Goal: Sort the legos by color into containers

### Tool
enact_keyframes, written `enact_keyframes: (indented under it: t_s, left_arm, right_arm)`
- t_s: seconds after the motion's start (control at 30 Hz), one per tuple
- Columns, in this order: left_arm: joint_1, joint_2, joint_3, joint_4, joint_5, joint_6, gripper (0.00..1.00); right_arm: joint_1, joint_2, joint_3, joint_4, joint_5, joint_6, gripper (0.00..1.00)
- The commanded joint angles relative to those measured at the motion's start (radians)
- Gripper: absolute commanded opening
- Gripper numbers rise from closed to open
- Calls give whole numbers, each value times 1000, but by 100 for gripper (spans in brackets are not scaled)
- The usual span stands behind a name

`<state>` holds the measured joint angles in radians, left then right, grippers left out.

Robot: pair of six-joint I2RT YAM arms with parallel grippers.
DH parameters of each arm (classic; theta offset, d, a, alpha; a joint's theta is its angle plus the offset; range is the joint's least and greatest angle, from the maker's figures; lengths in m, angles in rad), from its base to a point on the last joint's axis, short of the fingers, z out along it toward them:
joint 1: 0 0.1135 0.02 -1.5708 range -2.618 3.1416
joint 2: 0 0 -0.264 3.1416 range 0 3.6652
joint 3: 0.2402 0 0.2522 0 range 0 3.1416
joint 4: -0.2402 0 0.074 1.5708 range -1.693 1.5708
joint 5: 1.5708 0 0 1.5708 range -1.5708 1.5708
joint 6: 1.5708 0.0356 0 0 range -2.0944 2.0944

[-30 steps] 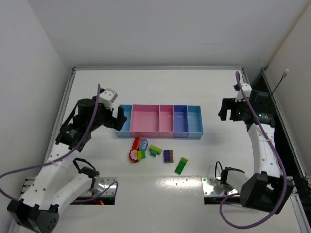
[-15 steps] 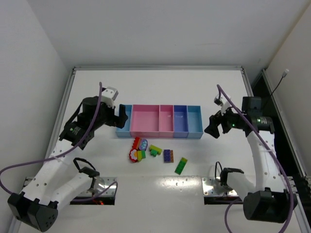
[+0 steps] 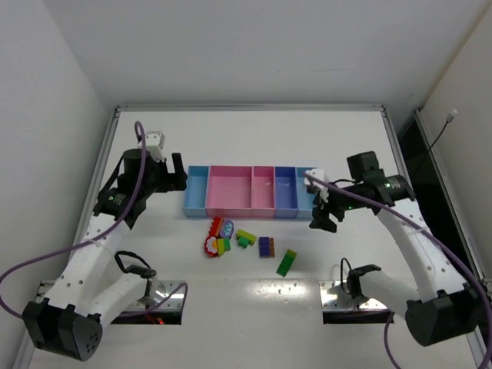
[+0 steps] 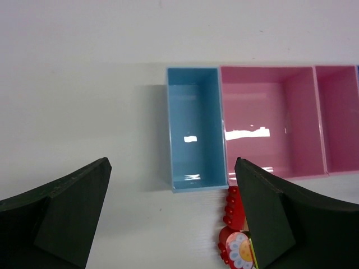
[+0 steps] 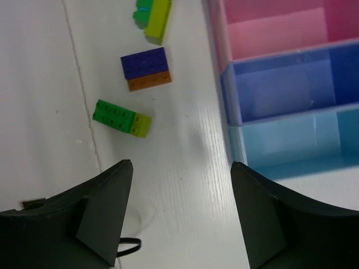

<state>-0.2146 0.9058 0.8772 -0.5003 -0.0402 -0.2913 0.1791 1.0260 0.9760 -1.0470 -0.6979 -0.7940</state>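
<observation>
The containers are a joined row: light blue bin [image 3: 197,191], wide pink [image 3: 229,188], narrow pink [image 3: 263,188], periwinkle [image 3: 285,190], light blue [image 3: 307,192]. All look empty. The legos lie in front of them: a red cluster with a flower piece [image 3: 215,234], a lime-green brick [image 3: 246,238], a purple-orange brick [image 3: 266,247] and a green-lime brick [image 3: 287,262]. My left gripper [image 3: 177,171] is open and empty, above the left bin's outer side [image 4: 196,101], with the red brick [image 4: 234,206] by its right finger. My right gripper [image 3: 321,209] is open and empty, over the table at the right bin's front [image 5: 286,143]. The green-lime brick [image 5: 115,116] lies ahead of it.
Two metal mounting plates [image 3: 154,296] [image 3: 346,296] sit at the near edge. White walls close in on the left and right, and a raised rim [image 3: 246,108] runs along the back. A dark cable loop [image 5: 129,245] lies near my right gripper.
My right arm has swung in from the far right to the right end of the bins. My left gripper has drawn back to the left, off the left bin.
</observation>
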Motion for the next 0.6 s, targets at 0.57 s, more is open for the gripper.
enact_keyframes:
  t_s: [0.57]
  left_arm:
    - [184,103,177,6,-164,-22,100]
  right_arm:
    - [759,250,-23,38,366,-418,55]
